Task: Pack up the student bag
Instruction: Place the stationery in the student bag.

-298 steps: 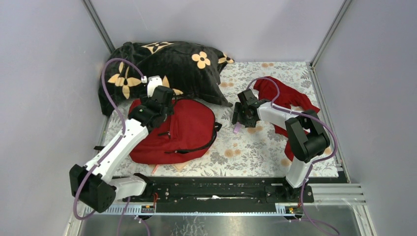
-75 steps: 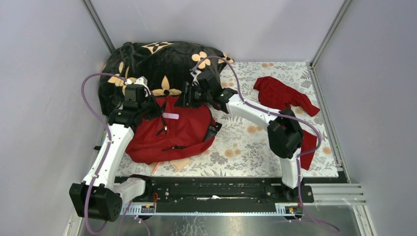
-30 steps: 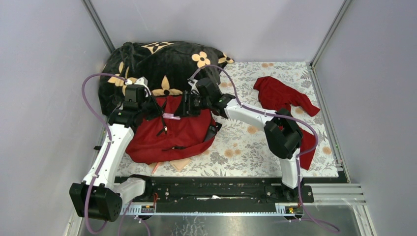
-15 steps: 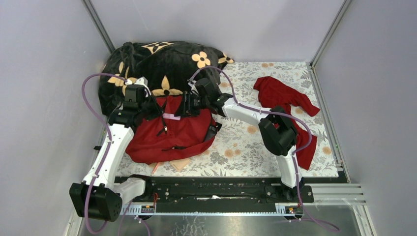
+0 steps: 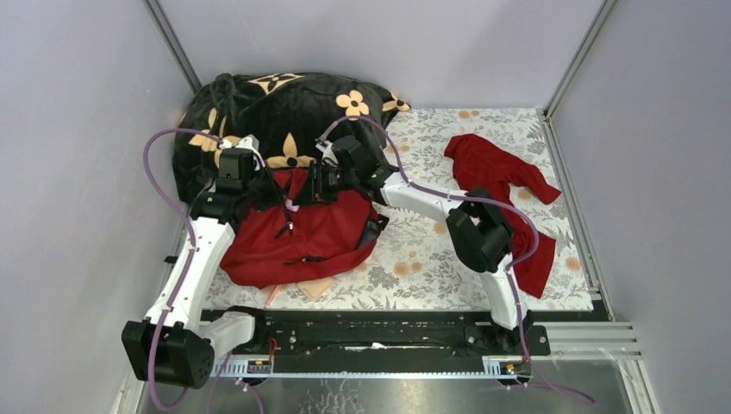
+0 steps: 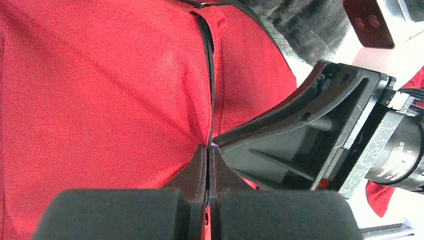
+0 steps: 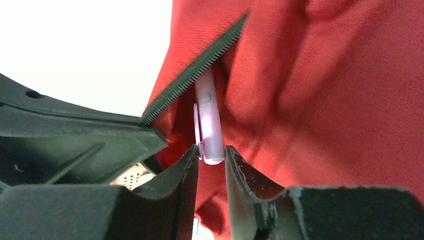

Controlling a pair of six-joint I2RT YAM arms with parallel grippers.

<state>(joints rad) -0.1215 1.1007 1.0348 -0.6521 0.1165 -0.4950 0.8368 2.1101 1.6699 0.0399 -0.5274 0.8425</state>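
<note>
Both busy: left pincer (image 6: 207, 156) pinches student bag (image 6: 100, 90) zipper edge; right pincer (image 7: 210, 159) w/ pink pen (image 7: 209, 125).

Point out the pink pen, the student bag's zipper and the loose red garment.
pink pen (image 7: 209, 131), right wrist view, on its capped end.
student bag zipper (image 6: 211, 85), left wrist view, on the black teeth.
red garment (image 5: 491, 168), top view, on its middle.

Matt woven cloth student bag (image 6: 100, 90)

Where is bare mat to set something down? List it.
Free: floral mat between student bag and red garment, and the far strip behind the garment. Crowded: far-left corner, where black blanket, bag, left gripper and right gripper bunch together.
</note>
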